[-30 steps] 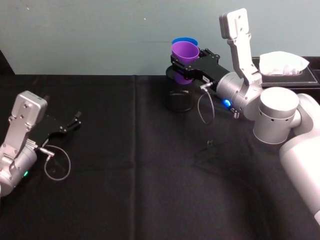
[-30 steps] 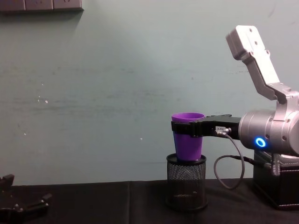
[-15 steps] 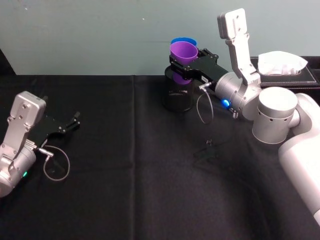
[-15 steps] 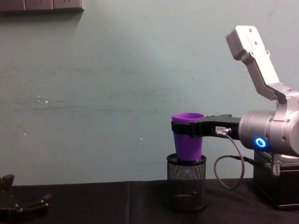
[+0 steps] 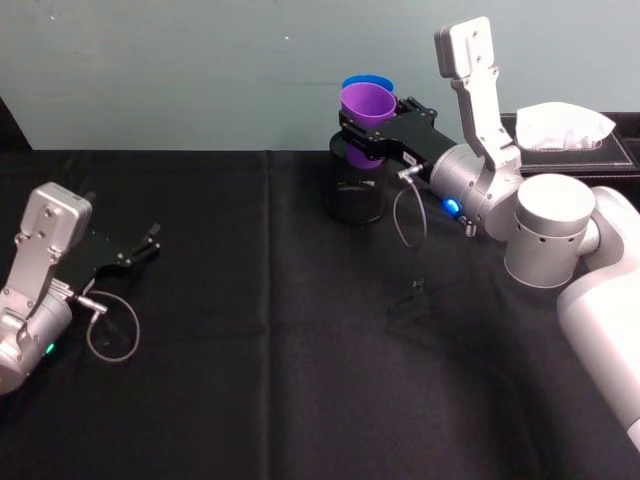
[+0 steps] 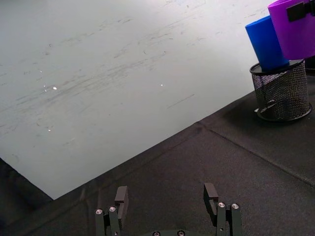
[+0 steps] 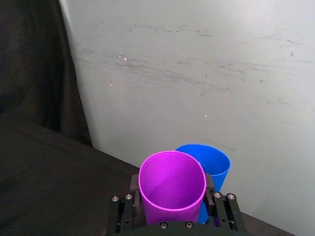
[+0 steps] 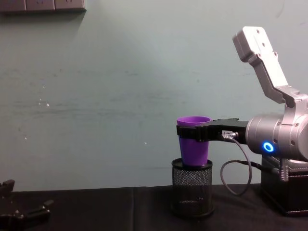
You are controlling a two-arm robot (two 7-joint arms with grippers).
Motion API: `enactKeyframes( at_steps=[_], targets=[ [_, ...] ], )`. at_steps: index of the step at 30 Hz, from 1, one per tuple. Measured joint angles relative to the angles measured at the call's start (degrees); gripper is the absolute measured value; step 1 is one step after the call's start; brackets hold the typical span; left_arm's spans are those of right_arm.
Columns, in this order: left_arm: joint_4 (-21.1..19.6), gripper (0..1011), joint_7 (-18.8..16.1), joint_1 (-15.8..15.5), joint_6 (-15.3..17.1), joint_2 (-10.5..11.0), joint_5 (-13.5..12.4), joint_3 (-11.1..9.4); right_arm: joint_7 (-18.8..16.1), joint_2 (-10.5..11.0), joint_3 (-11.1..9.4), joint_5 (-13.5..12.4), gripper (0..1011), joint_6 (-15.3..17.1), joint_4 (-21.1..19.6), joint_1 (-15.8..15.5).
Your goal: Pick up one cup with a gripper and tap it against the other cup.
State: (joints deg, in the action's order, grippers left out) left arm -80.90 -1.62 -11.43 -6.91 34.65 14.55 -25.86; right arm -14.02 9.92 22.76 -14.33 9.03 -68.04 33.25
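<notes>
So the first part looks done to me: my right gripper (image 8: 192,133) is pinching the purple cup (image 5: 368,104) around its upper body, just under the rim, and holds it upright in the air at the far side of the desk (image 5: 280,350). From the chest view, the bottom of the purple cup hangs just at the rim of the black mesh pot (image 8: 192,188).

The blue cup (image 5: 367,81) stands upright on top of this same pot, directly behind the purple one, toward the wall. In the right wrist view the two rims overlap, and from the side they appear pressed wall to wall, but I cannot tell for sure whether they really touch or a thin gap is left.

I judge the tap is either happening at this moment or only a very small push forward is missing. After it, nothing more is asked.

My left gripper (image 6: 165,194) rests low on the near left of the desk, fingers spread and holding nothing, well apart from both cups.
</notes>
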Motion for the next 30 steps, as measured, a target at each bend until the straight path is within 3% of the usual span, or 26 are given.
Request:
enactKeyframes(
  at_steps=[30],
  targets=[
    [0.0, 1005, 0.0, 0.0, 0.0, 0.0, 0.0, 0.0, 0.05, 0.0, 0.0, 0.0, 733, 0.0, 0.0, 0.0]
  ],
)
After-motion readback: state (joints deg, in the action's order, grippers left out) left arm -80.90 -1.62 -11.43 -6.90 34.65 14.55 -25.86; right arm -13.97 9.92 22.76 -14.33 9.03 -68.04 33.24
